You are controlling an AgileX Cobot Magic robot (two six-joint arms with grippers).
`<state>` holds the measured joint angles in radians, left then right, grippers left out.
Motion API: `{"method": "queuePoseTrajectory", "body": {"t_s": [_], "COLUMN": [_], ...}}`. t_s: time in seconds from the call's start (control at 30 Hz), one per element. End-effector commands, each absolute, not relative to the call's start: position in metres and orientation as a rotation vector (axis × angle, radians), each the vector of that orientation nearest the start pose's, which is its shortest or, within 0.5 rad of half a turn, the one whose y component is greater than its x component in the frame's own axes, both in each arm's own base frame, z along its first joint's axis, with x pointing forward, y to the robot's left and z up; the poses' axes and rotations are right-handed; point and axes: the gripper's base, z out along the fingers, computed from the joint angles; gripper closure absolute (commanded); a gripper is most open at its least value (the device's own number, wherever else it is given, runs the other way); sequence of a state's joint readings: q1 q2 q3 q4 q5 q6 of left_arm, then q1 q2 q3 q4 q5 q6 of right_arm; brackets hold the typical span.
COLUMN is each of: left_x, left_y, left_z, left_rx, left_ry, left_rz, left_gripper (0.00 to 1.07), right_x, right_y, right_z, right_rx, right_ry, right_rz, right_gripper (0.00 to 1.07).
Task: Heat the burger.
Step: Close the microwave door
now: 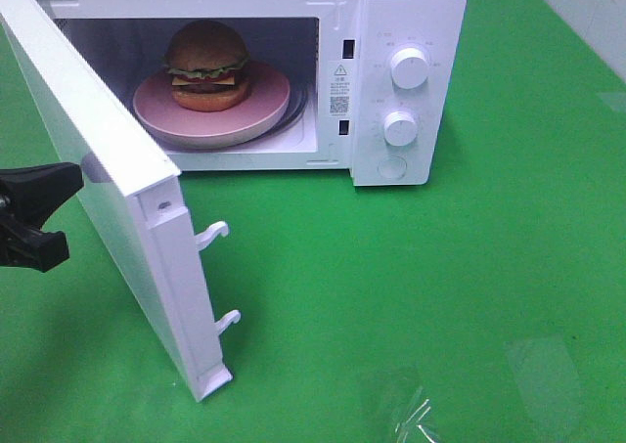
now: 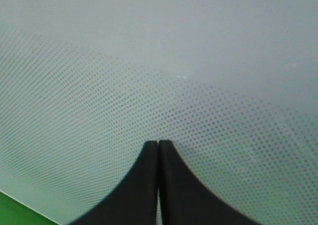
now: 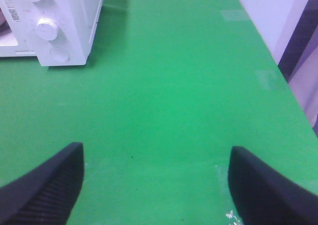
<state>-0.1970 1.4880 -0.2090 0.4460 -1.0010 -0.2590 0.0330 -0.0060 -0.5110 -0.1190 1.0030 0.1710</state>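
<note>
The burger (image 1: pixel 205 66) sits on a round pink plate (image 1: pixel 264 106) inside the white microwave (image 1: pixel 411 22). The microwave's door (image 1: pixel 108 179) stands swung wide open toward the front left. My left gripper (image 1: pixel 76 177) is shut and empty, its tips against the door's outer face. In the left wrist view its closed fingertips (image 2: pixel 158 145) press at the dotted door window (image 2: pixel 149 61). My right gripper (image 3: pixel 155 150) is open and empty, low over bare green table to the right of the microwave (image 3: pixel 64 21). It is out of the exterior high view.
Two dials (image 1: pixel 409 68) and a round button (image 1: pixel 391 167) sit on the microwave's right panel. Two white latch hooks (image 1: pixel 213 234) stick out of the door's free edge. The green table (image 1: pixel 440 296) ends at its right edge (image 3: pixel 278 66). Clear tape patches (image 1: pixel 411 409) lie near the front.
</note>
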Motion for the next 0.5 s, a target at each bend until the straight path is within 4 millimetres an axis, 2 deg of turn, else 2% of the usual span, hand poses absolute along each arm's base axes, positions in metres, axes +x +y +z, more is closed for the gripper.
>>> {"method": "queuePoseTrajectory", "body": {"t_s": [0.03,0.5], "left_x": [0.205,0.227], "left_y": [-0.079,-0.112], "left_z": [0.166,0.167], "left_rx": [0.425,0.424], "left_ry": [1.733,1.719], "left_rz": [-0.479,-0.534], "left_gripper": [1.07,1.07], "right_x": [-0.008,-0.008], "right_y": [-0.009,-0.009], "right_z": [0.284,0.284], "right_rx": [0.136,0.136], "right_ry": [1.939,1.939], "right_rz": [-0.018,-0.018], "right_gripper": [0.32,0.32]}}
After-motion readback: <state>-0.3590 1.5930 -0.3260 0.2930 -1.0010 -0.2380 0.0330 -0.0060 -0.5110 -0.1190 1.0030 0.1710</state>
